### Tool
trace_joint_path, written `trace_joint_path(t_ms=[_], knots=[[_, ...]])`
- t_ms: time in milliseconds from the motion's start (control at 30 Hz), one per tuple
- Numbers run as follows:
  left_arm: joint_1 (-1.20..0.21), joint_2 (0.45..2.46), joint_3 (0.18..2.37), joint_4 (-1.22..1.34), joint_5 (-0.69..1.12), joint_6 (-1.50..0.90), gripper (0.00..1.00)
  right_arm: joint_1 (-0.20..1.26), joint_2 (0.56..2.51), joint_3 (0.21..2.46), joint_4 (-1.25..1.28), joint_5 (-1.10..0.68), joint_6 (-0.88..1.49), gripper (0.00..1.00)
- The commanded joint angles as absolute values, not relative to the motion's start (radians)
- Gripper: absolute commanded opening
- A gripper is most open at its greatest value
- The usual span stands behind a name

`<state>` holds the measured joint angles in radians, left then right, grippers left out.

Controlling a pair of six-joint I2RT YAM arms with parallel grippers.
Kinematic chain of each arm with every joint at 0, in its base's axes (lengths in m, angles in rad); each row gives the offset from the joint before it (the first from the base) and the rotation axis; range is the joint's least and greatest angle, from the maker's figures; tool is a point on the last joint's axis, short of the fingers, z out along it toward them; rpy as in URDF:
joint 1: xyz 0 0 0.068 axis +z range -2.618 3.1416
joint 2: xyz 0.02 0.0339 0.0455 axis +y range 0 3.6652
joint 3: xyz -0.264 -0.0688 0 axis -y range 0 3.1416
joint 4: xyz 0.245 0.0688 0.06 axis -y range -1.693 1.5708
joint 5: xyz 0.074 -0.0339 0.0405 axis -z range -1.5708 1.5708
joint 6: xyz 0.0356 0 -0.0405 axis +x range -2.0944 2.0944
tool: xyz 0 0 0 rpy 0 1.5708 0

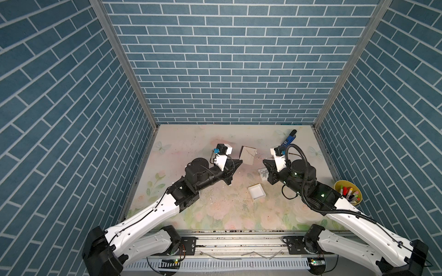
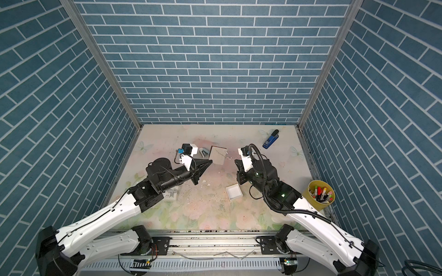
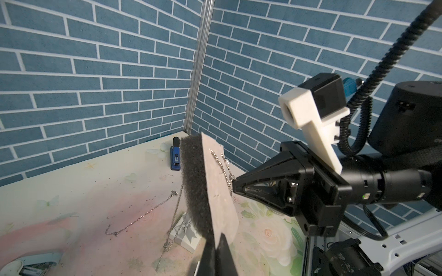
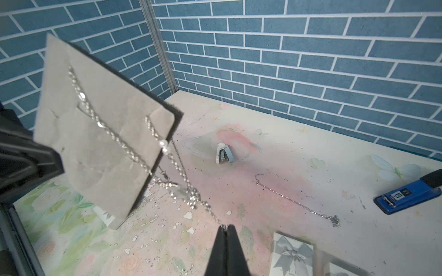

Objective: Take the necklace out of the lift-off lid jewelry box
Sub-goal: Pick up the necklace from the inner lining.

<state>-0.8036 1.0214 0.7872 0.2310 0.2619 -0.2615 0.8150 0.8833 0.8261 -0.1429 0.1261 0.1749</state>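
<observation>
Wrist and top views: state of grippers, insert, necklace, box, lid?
left gripper: shut on foam insert.
right gripper: shut on necklace.
foam insert: lifted off table, tilted.
necklace: partly on insert, stretched to right gripper.
box base: open, on table.
bow lid: off, lying on table.

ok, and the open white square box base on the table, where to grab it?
Pinch one thin side wall of the open white square box base from straight above, jaws straddling it: it sits flat, open side up, likely too wide to span.
</observation>
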Motion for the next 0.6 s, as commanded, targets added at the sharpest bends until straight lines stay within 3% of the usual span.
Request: trace_joint_path(t_ms=[0, 567], knots=[[-0.803, 1.000, 0.741, 0.246, 0.246, -0.257, 0.00, 0.808, 0.855, 0.886, -0.140, 0.165, 0.104, 0.00], [-0.804, 1.032, 0.701, 0.244, 0.297, -0.215, 0.00, 0.785, 0.969, 1.156, -0.294, 0.184, -0.018, 0.00]])
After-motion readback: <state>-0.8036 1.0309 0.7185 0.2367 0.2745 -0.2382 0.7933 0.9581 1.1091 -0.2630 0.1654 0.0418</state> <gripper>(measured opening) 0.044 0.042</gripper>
